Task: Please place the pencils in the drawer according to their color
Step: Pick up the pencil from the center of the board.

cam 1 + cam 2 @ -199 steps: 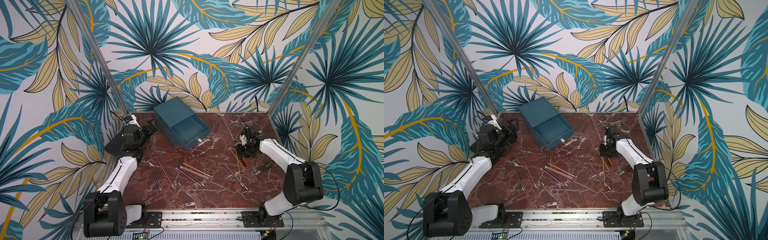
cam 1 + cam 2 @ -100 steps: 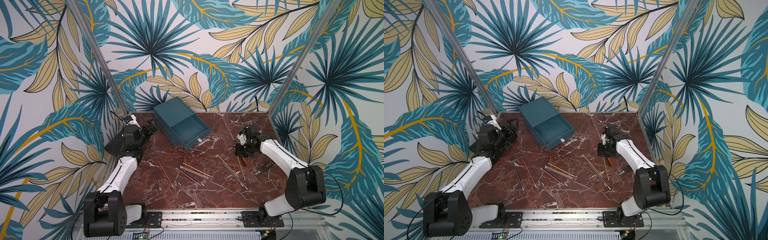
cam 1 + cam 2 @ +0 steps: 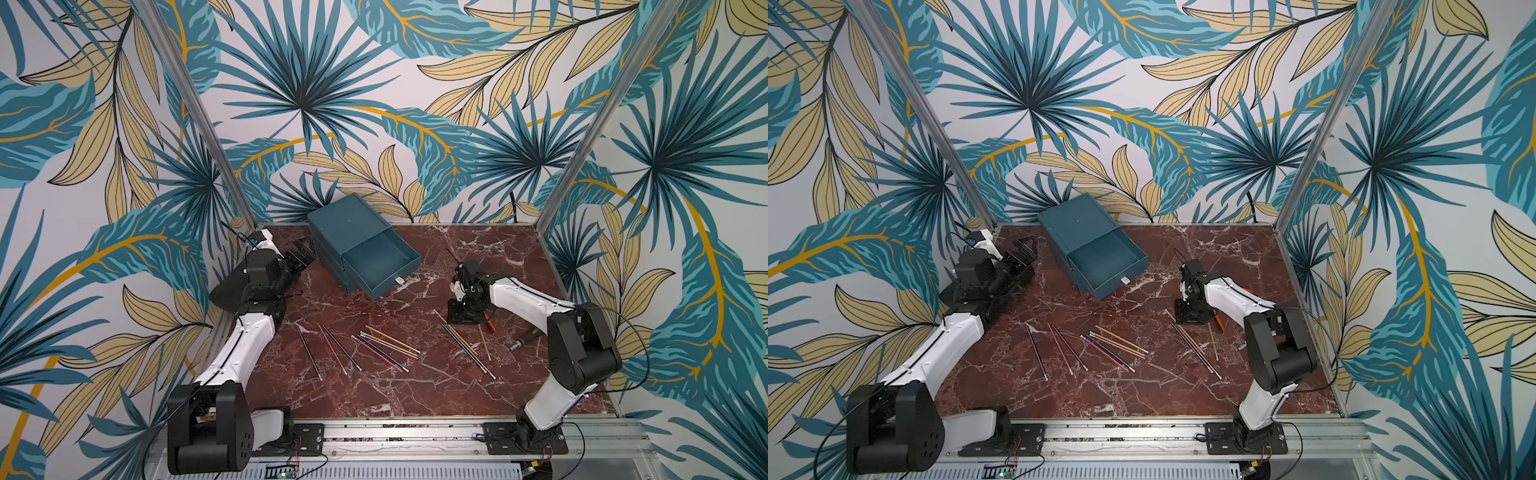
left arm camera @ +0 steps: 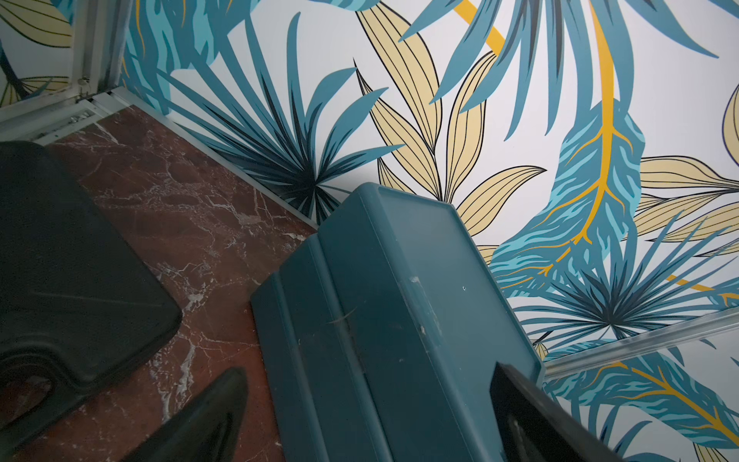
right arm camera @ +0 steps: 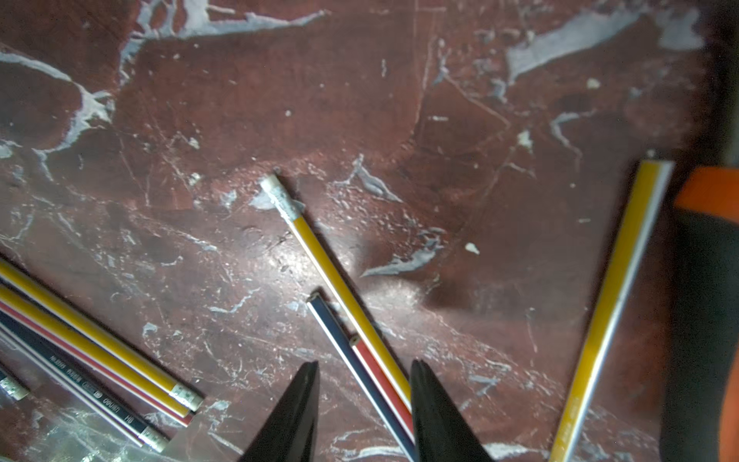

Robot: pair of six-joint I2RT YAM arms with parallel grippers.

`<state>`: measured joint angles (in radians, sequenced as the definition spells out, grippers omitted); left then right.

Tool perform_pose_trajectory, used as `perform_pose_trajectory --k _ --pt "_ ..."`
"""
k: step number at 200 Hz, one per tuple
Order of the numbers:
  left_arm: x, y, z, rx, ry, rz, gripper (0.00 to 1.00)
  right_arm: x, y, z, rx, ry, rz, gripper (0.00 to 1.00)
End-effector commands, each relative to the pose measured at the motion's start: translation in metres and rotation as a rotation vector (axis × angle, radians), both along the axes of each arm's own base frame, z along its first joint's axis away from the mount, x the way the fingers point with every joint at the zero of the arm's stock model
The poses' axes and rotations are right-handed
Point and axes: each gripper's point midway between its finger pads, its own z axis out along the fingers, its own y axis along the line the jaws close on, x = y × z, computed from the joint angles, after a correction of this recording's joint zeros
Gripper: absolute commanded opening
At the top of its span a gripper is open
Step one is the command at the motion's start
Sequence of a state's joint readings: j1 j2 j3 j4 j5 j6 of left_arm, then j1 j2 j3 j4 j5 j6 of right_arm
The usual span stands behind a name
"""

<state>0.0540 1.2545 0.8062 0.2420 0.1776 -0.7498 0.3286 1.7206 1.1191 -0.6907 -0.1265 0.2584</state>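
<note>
Red-brown marble-patterned bench [image 3: 415,390]: carries every item listed below

Dark teal boxy chest of three stacked drawers [image 3: 347,222]: stands at the rear of the bench, set at an angle and nearer the left arm. In both top views the top drawer [image 3: 376,257] stands open and the two beneath it are pushed in

Left hand [image 3: 304,252]: just beside the chest's side wall, jaws spread to their widest, holding nothing. In the left wrist view the chest body lies between the black fingers [image 4: 204,416], and bare bench shows between that finger and the chest

Right hand [image 5: 364,364]: pointed down at the bench, jaws partly spread, gripping nothing. A yellow pencil with a white eraser [image 5: 332,276], a red one [image 5: 380,372] and a dark blue-black one [image 5: 348,344] lie flat and run in between the fingers

Long thin pencils, yellow, red and dark: all in view lie on the bench, forward of the chest. There is a central cluster [image 3: 386,345], dark strays toward the left arm [image 3: 309,353] and a group by the right hand [image 3: 467,349]

Orange and black tool handle [image 5: 708,192]: just beside a lone yellow pencil [image 5: 612,304]

Small white pull tab [image 3: 400,281]: on the open drawer's front
</note>
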Motion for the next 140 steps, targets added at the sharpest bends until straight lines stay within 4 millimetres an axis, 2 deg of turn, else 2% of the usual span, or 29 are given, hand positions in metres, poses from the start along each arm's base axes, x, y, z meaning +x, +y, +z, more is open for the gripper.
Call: perform_pose_trajectory --k 1,75,140 --pt "-0.001 0.003 0.003 0.004 -0.02 0.004 1.0 0.011 0.002 -0.004 -0.039 -0.028 -0.015 0.44" --pt "0.001 0.002 0.002 -0.004 -0.021 -0.006 1.0 0.019 0.01 -0.021 -0.069 -0.003 -0.012 0.45" --pt "0.001 0.003 0.003 -0.001 -0.022 -0.003 1.0 0.022 -0.006 -0.031 -0.168 0.013 -0.069 0.4"
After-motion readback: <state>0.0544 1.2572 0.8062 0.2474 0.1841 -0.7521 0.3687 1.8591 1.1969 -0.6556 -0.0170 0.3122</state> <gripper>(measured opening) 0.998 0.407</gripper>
